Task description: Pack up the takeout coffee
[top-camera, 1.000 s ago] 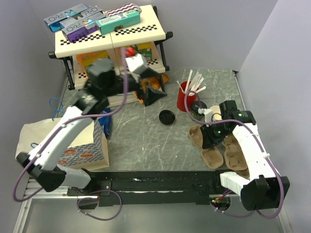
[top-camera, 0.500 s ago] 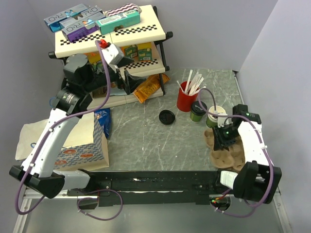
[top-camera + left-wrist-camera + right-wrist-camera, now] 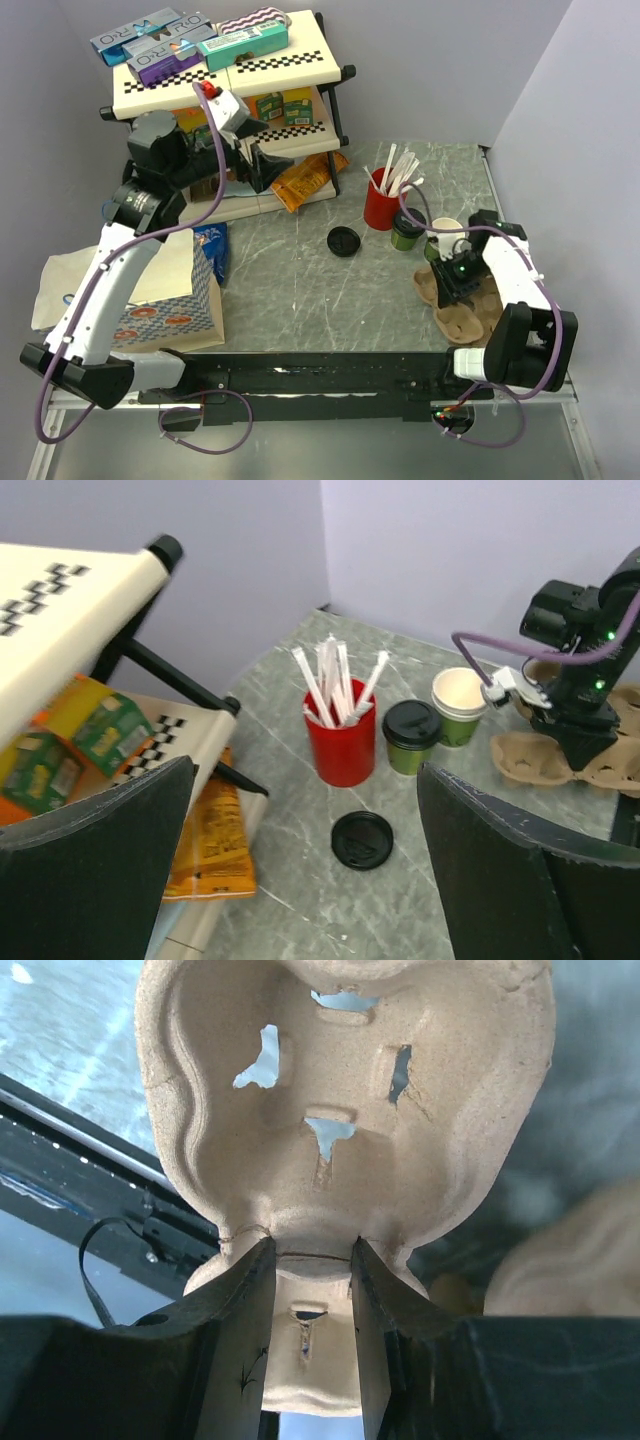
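A: What has changed over the last second?

B: Mostly the left arm. A second ago it was a blur out over the orange snack bag (image 3: 305, 182). Half a second ago it had drawn back to the rack (image 3: 303, 40), and it sits in the same place now. The left end effector (image 3: 258, 158) is spread as wide as it goes, with nothing in it, in front of the lower shelf.

A: And the right?

B: That arm has folded tighter over its base, and the cardboard cup carrier (image 3: 450, 322) has shifted a little rightward with it. The right end effector (image 3: 311, 1250) is partly closed, both fingers (image 3: 235, 1340) pinching a ridge at the carrier's middle. Whether the carrier is off the worktop (image 3: 300, 290) I cannot tell.

A: Where is the takeout coffee (image 3: 412, 735)?

B: Upright with its black lid on, where it stood before. It is between the red cup (image 3: 342, 748) of white sticks and the open green cup (image 3: 460, 695), just beside both and apart from the carrier.

A: Room to move?

B: The carrier lies near the front right corner, close to the wall and the black front rail. Open stone runs from the loose black lid (image 3: 362, 840) to that rail. The right arm's purple cable arcs over the open cup. On the left, a printed paper bag (image 3: 165, 300) crowds the front edge.
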